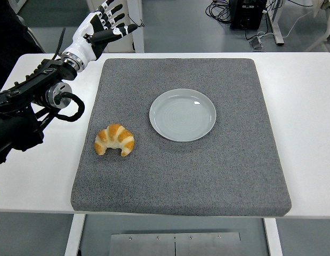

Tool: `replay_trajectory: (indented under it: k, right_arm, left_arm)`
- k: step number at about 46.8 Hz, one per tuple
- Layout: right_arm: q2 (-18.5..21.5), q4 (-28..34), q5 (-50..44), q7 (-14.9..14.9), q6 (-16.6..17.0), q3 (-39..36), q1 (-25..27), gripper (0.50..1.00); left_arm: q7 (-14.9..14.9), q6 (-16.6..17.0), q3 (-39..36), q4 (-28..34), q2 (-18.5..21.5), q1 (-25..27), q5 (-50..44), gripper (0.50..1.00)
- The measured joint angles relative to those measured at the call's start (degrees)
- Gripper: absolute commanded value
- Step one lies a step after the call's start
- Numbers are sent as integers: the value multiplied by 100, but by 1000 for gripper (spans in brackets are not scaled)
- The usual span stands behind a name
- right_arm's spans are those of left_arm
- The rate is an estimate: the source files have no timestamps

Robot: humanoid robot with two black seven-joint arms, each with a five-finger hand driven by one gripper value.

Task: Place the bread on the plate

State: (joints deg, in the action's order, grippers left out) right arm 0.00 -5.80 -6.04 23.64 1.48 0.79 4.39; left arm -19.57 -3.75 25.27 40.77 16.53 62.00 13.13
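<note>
From my seat at the controls, the croissant lies on the grey mat at about eight o'clock from the plate, near it but apart, with bare mat between them. The plate sits a little above the mat's centre, empty, its rim fully clear, which I read as a target laid out so that the bread can be carried up and to the right without crossing anything. The bread rests with its arch toward twelve o'clock and its two tips toward six, lying flat, so a grasp from above across the fat middle looks the surest way to lift it. My left hand hangs at the mat's eleven o'clock corner, up over the table's far edge, well apart from the croissant. Its fingers are spread and extended toward two o'clock; it holds nothing and touches nothing. The black forearm runs back toward the picture's left edge over the white table. I judge the task as not yet begun: the hand needs to come down toward six o'clock and close on the bread. The right arm is nowhere in view.
</note>
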Motion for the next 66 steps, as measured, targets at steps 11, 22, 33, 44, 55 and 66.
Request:
replay_trajectory:
  k: [11,22,33,44,55,66]
  right_arm:
    - [0,-2,0,0,1,0,0,1000]
    - [0,0,0,0,0,1,1,1000]
    - [0,-1,0,0,-2,1,1,1000]
    - [0,0,-1,0,-2,0,0,1000]
    - [0,0,-2,0,-1,0,0,1000]
    - [0,0,0,0,-2,0,1,1000]
  left_arm:
    - [-31,20,-24,310,441,77,497,940]
    - [-271,-14,-52,609,590,118,1255,948]
    - [-232,-25,-1056,1250,1069,396,1468,942]
    - [-235,-40,-1174,1970,1493,419,2155,942]
    - [-166,-47,-1176,2126,1558,416,2786,942]
    - [-153,-433,-1296,2334,1617,404,3594,940]
